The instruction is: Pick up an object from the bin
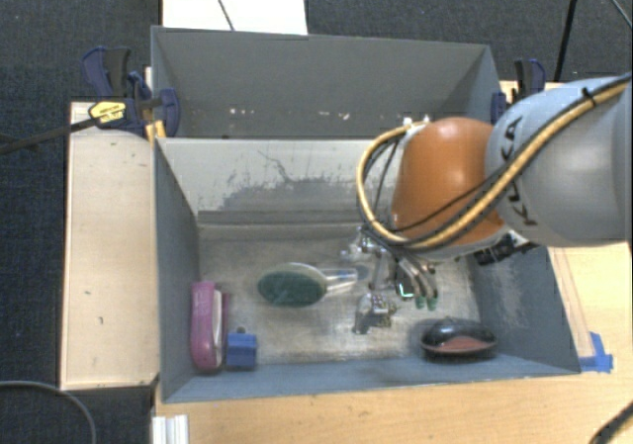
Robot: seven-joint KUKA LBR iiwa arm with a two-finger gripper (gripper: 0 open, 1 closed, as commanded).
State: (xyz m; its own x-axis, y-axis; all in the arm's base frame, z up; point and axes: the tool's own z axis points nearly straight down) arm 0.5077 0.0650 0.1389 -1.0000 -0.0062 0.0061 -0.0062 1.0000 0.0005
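Observation:
My gripper (pixel 374 313) hangs low over the bin floor, right of centre, under the arm's orange cover. Just to its left lies a dark green oval brush (pixel 291 288) with a clear handle that points toward the fingers. At the lower right, close to the front wall, rests a black oval thing with a reddish top (pixel 457 339). Nothing shows between the fingers.
A pink, flat, elongated object (pixel 206 324) lies along the left wall, with a small blue block (pixel 240 349) beside it at the front left corner. The back half of the floor is bare grey metal.

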